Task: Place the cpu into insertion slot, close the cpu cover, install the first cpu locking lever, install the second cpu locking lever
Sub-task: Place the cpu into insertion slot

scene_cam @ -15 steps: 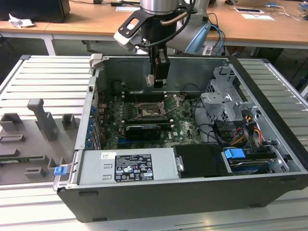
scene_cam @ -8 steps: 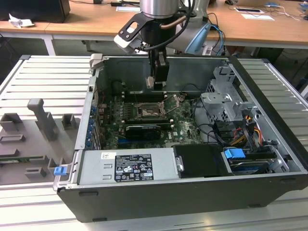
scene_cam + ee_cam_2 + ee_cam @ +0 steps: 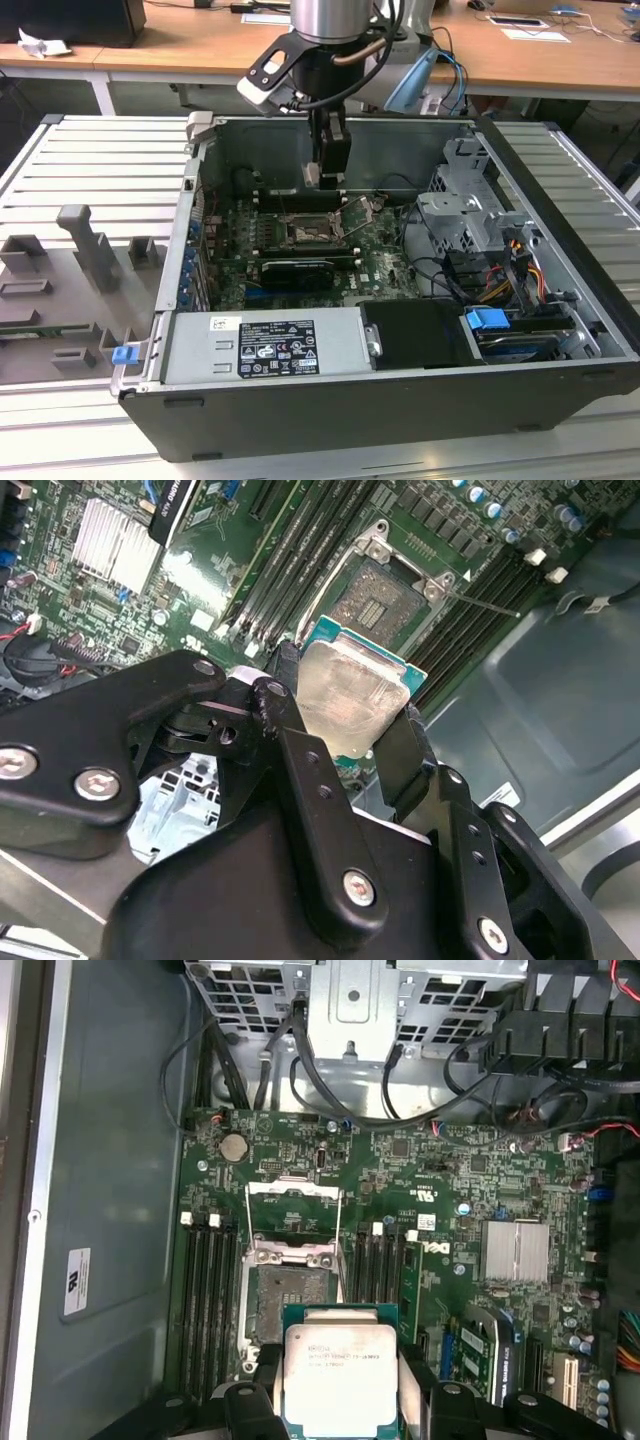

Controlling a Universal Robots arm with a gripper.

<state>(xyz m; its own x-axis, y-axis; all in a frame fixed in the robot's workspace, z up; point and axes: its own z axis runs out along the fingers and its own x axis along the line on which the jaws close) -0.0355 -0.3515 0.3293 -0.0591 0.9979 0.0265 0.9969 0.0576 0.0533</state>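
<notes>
Claw [image 3: 345, 708] of black metal fingers pinches the cpu [image 3: 352, 692], a small flat square chip with a pale silver metal lid on a green base, by two opposite edges, as we see in both wrist views. We judge the chip light and stiff but fragile on its underside, and its smooth lid slippery, so the edges are the sound place to take hold.

Just below and beyond the claw lies the insertion slot [image 3: 290, 1300], a square socket with a dark pin field and thin silvery rim, apart from the chip. On the slot's far side from the claw, the cpu cover [image 3: 293, 1188], a thin silvery frame plate, stands swung up.

Long black memory slots [image 3: 205, 1300] flank the socket on a green circuit board [image 3: 450, 1190], inside a dark grey computer case [image 3: 400, 410] lying open on a ribbed grey metal table [image 3: 90, 160]. Room around the claw looks tight to us.
</notes>
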